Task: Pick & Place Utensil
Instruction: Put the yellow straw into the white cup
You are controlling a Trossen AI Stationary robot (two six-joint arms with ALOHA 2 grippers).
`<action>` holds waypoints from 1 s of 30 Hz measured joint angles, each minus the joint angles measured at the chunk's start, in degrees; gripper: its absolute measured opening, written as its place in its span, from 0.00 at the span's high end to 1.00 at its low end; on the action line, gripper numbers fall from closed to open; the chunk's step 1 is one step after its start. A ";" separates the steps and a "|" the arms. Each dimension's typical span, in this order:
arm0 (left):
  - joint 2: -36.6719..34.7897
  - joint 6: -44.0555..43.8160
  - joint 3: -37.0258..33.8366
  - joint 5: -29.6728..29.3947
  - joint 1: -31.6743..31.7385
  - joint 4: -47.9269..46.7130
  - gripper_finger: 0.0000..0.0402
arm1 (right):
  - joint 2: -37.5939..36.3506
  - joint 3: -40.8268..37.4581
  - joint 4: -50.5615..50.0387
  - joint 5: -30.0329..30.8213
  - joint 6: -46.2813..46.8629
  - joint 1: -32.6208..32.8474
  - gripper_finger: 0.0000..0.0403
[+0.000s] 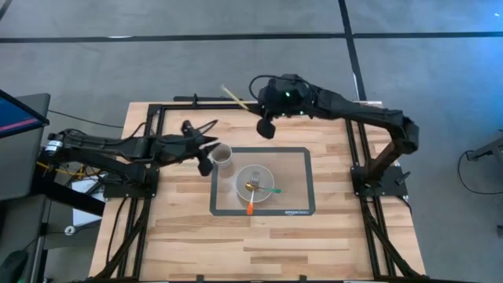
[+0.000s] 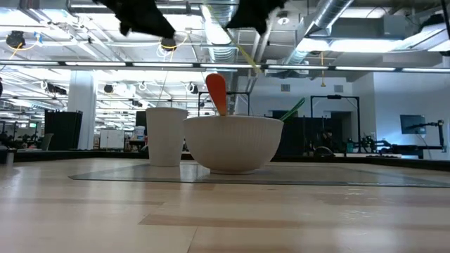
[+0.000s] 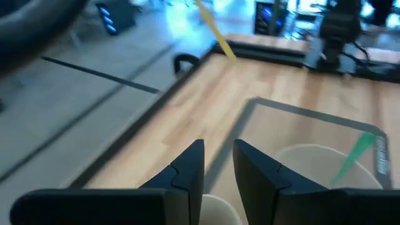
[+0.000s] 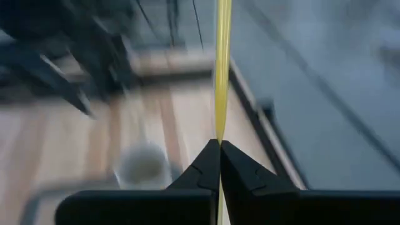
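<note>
My right gripper [image 1: 266, 119] is above the table's far edge, behind the grey mat [image 1: 302, 161], and is shut on a thin yellow stick [image 1: 236, 97]. The stick also shows in the low view [image 2: 246, 56]. My left gripper [image 1: 206, 151] hovers just left of the white cup [image 1: 223, 156]. Its fingers stand slightly apart and empty [image 3: 219, 164]. The cup stands upright on the mat beside a white bowl [image 1: 255, 182]. In the bowl lie an orange-handled utensil [image 1: 250, 207] and a green-handled one [image 1: 272, 190], their handles resting on the rim. My right gripper pinches the yellow stick [image 4: 220, 134] between its two fingertips. The stick runs along the fingers and reaches far out past them [image 4: 222, 56], toward the table's far left. It is lifted clear of the table.
A black metal frame [image 1: 165, 106] runs round the table's far and side edges, under the stick. Both arm bases are clamped at the left and right edges. Bare wood lies in front of the mat toward the near edge [image 1: 259, 244].
</note>
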 joint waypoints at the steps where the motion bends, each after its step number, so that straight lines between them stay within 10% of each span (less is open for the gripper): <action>1: -1.30 0.01 0.00 -2.42 -1.16 -0.89 0.79 | -0.34 -1.36 4.17 -0.17 -0.51 1.27 1.00; 15: -16.30 -1.37 -6.18 -13.58 -10.08 -3.16 0.79 | 13.80 -18.26 64.90 0.12 2.93 9.94 1.00; 30: -17.31 -1.34 -6.84 -13.56 -10.08 -2.80 0.79 | 26.27 -16.12 72.04 5.85 5.83 8.39 1.00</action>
